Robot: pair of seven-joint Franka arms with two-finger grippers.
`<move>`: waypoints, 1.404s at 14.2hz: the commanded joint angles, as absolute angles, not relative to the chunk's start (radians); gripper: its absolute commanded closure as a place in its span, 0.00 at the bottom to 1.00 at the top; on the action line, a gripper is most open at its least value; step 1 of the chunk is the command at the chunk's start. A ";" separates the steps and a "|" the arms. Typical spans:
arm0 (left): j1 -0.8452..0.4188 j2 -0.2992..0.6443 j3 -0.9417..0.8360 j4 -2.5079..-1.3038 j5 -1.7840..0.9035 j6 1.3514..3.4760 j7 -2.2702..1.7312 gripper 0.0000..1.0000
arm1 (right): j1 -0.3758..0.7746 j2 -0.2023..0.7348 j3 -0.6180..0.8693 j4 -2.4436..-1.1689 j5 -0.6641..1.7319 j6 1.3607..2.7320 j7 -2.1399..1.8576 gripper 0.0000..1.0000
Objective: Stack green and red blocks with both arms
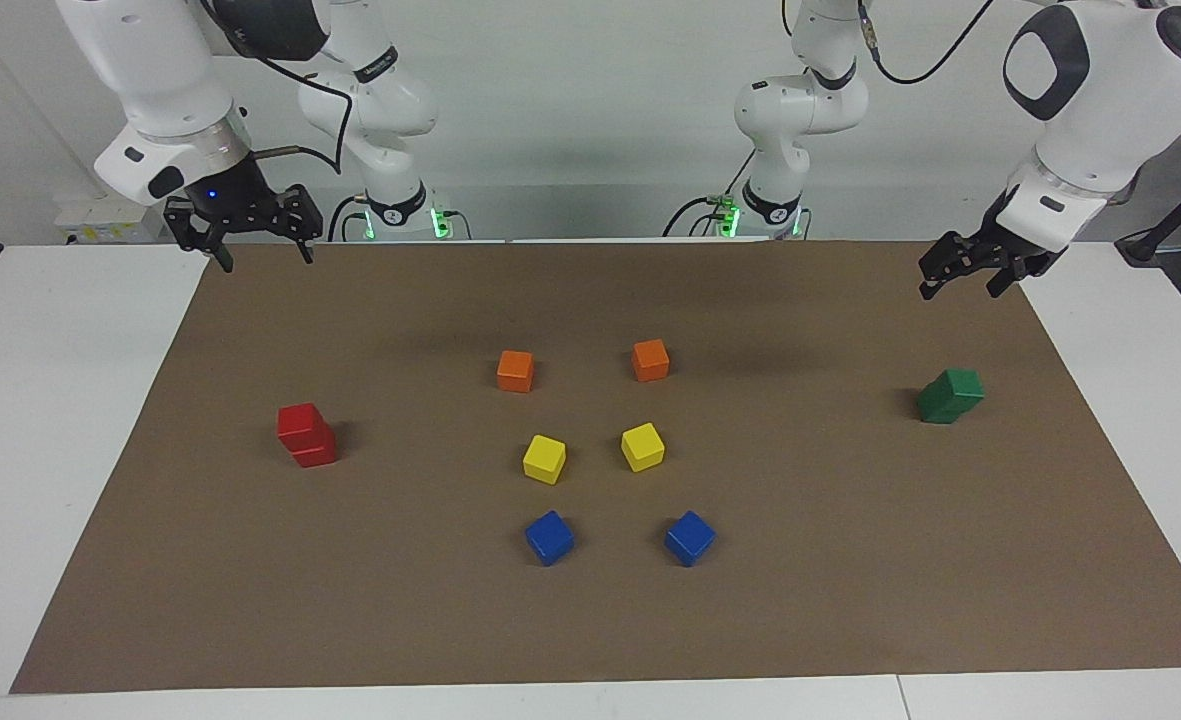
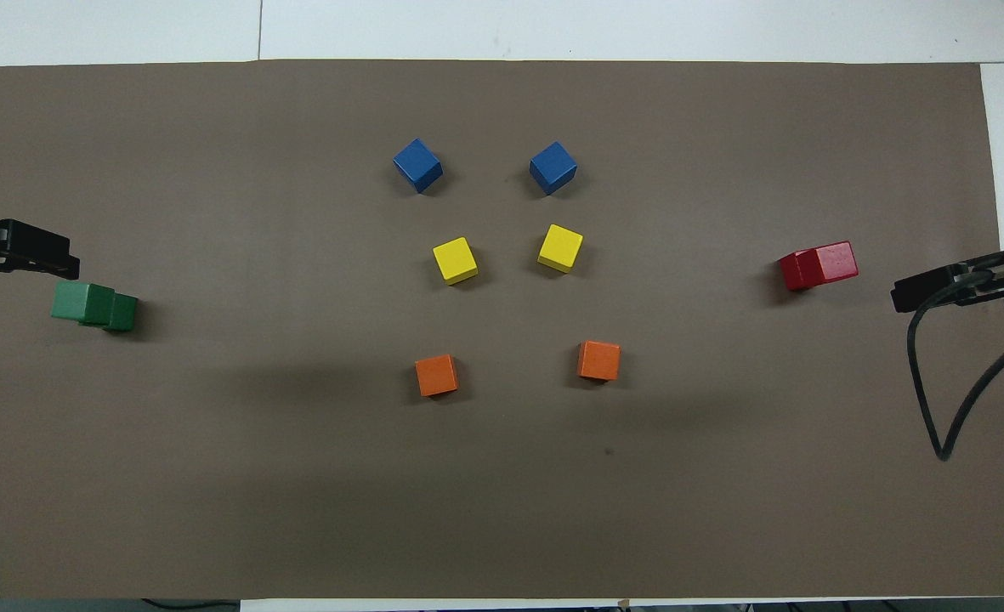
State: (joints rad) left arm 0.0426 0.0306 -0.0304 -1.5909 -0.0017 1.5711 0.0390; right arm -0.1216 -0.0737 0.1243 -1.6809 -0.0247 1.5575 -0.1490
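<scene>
Two red blocks (image 1: 305, 435) stand one on the other toward the right arm's end of the brown mat; the stack also shows in the overhead view (image 2: 818, 265). Two green blocks (image 1: 950, 395) stand one on the other, slightly twisted, toward the left arm's end; they also show in the overhead view (image 2: 93, 306). My right gripper (image 1: 262, 255) hangs open and empty in the air over the mat near the red stack. My left gripper (image 1: 960, 290) hangs open and empty over the mat near the green stack (image 2: 42, 255).
In the mat's middle lie two orange cubes (image 1: 515, 370) (image 1: 650, 360), two yellow cubes (image 1: 544, 459) (image 1: 642, 446) and two blue cubes (image 1: 549, 537) (image 1: 690, 537), in pairs. The brown mat (image 1: 850, 600) covers most of the white table. A black cable (image 2: 935, 408) hangs from the right arm.
</scene>
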 commanded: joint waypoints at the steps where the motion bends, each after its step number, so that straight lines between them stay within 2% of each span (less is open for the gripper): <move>1: 0.028 0.031 -0.040 -1.527 0.049 1.528 0.017 0.00 | -0.135 -0.026 0.126 -1.644 -0.028 1.560 -0.141 0.00; 7: 0.034 0.017 -0.043 -1.502 0.045 1.499 0.018 0.00 | -0.135 -0.028 0.124 -1.644 -0.023 1.557 -0.140 0.00; 13: 0.095 -0.029 -0.104 -1.597 0.038 1.608 0.018 0.00 | -0.135 -0.028 0.124 -1.646 -0.008 1.549 -0.129 0.01; 20: 0.092 -0.028 -0.107 -1.586 0.009 1.563 0.014 0.00 | -0.133 -0.029 0.121 -1.652 0.009 1.555 -0.072 0.01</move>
State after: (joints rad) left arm 0.0758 0.0073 -0.0914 -1.5516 0.0191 1.5696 0.0276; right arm -0.1253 -0.0339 0.1181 -1.6598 -0.0099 1.5604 -0.0997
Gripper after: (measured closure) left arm 0.000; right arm 0.000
